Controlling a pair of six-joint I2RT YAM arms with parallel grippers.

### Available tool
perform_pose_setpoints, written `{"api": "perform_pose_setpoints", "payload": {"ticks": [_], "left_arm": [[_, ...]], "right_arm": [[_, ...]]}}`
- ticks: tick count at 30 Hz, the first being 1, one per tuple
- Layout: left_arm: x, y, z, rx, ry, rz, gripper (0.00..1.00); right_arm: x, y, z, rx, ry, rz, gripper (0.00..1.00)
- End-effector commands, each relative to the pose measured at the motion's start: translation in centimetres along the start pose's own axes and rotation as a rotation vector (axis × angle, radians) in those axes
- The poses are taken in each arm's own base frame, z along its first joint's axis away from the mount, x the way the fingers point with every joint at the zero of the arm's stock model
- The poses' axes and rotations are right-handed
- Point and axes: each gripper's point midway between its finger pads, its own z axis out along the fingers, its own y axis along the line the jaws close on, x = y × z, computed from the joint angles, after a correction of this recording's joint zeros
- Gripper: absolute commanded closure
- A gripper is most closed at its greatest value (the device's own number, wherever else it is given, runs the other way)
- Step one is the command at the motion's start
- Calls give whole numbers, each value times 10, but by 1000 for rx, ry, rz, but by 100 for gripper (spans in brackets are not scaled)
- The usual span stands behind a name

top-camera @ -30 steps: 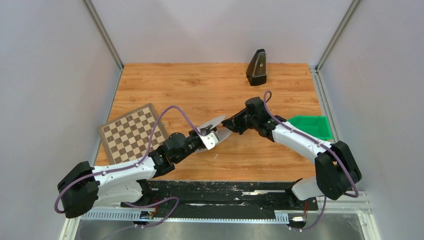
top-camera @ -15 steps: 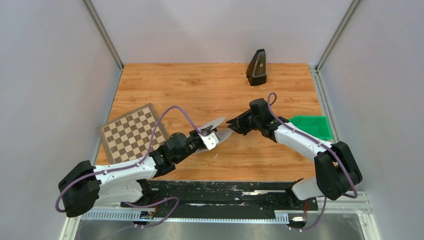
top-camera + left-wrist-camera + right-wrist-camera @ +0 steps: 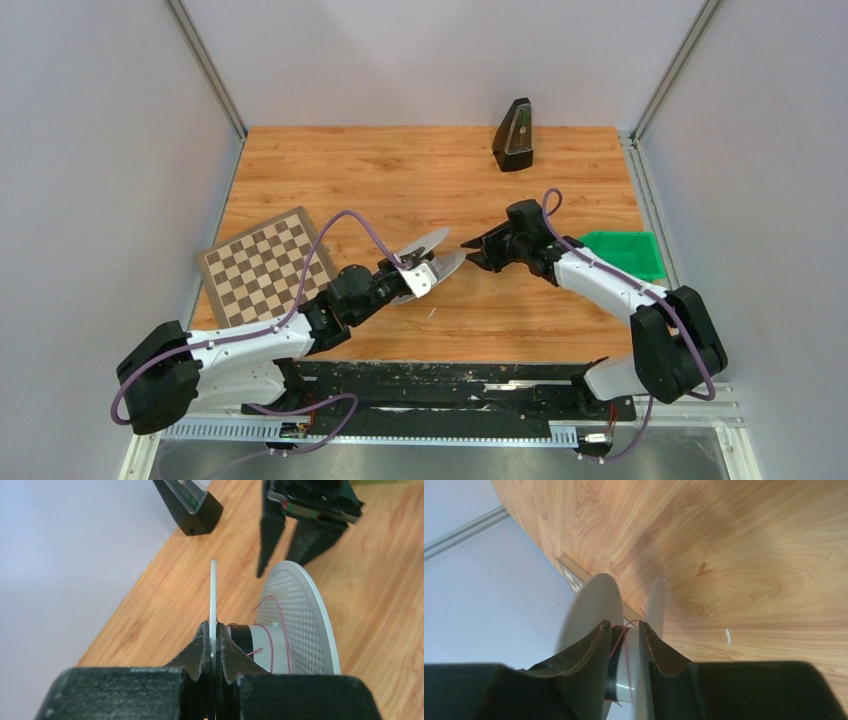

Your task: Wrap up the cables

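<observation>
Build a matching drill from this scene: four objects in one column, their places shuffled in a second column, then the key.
Things
1. spool
2. chessboard
3. green bin
4. black wedge

Places
A. standing near the far edge of the table
B. at the right edge
C. clamped by one flange in the left gripper
D. lying flat on the left side

Pairs: 1-C, 2-D, 3-B, 4-A

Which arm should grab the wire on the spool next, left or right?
Probably right. The right end effector is open and empty, facing the spool close by. The left end effector is shut on one spool flange, so it is busy holding it.
</observation>
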Motion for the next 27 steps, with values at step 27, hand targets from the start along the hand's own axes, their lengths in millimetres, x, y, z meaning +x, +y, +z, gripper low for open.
{"api": "perform_pose_setpoints", "payload": {"ticks": [27], "left_arm": [[-27, 28, -1, -140, -106, -94, 100]], "right_arm": [[-34, 66, -128, -405, -353, -811, 51]]}}
